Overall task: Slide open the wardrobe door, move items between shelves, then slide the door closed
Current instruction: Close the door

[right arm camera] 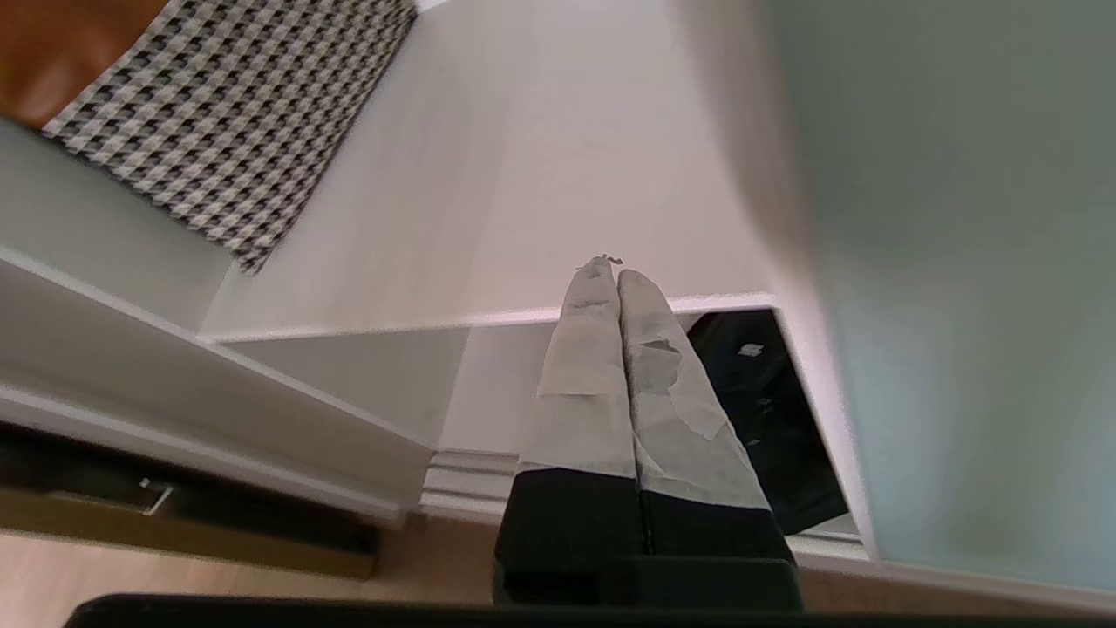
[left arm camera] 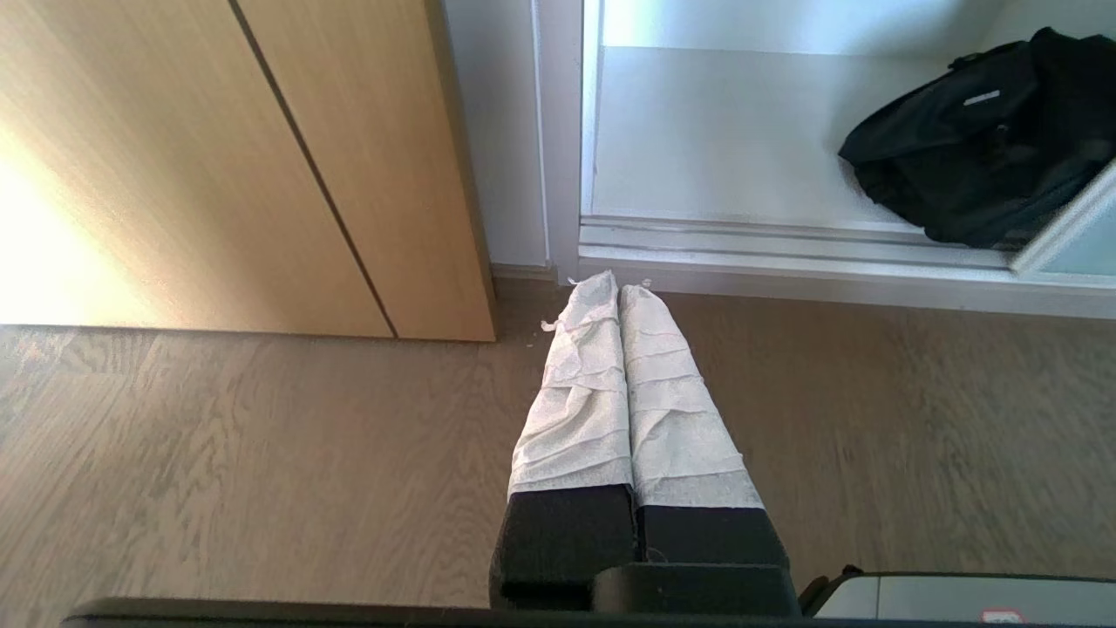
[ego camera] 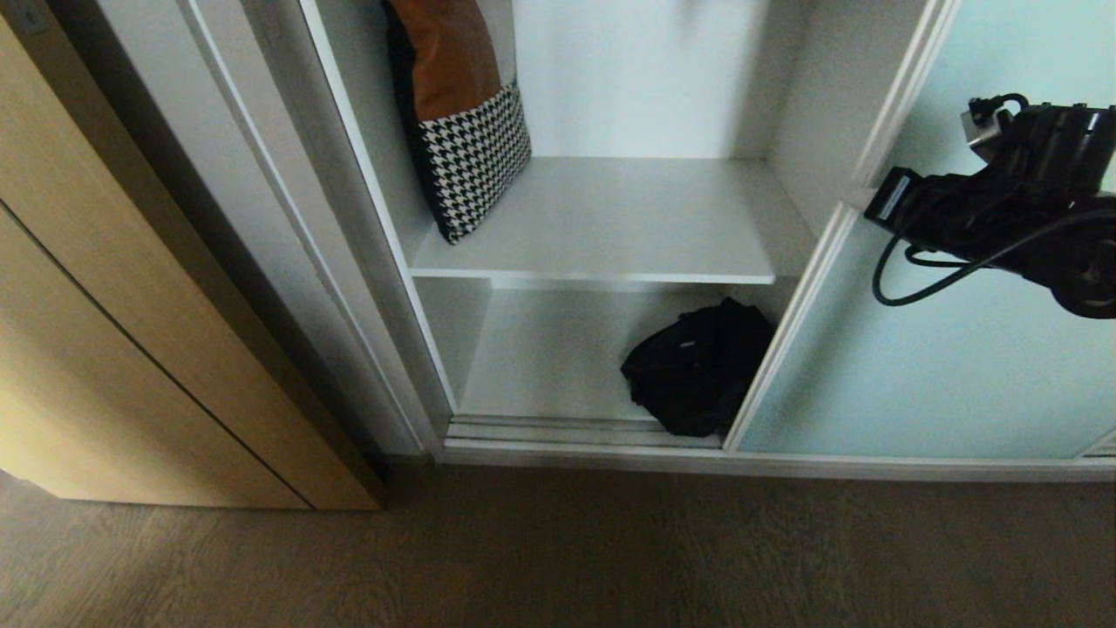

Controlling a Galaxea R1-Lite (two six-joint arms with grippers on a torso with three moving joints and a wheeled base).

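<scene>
Wardrobe: open on its left part, with grey-white walls; the right gripper (right arm camera: 617,277) hangs in front of it, its fingertips toward the interior.
Sliding wardrobe door (ego camera: 942,366): pale aqua frosted glass in a thin silver frame, slid to the right; it stands just beside the right gripper, and the right arm shows in front of its glass in the head view.
Light wood cabinet front (ego camera: 131,349): well to the left of both grippers, at the wardrobe's left side.
Floor (ego camera: 558,549): dark wood, beneath both grippers.
Upper shelf (ego camera: 610,227): flat grey-white board beyond the right gripper's tips, bare on its right part.
Lower shelf (ego camera: 540,358): below the upper board, lower than the right gripper.
Cushion (ego camera: 466,113): brown above, black-and-white houndstooth below, leaning at the left end of the upper shelf, far across from the right gripper.
Black bag (ego camera: 697,366): on the lower shelf at its right end, partly behind the door's edge, below the right gripper.
Right gripper: clenched with the taped fingers pressed together, holding nothing.
Left gripper (left arm camera: 619,288): low over the floor, pointing at the wardrobe's bottom rail, fingers pressed together, empty.
</scene>
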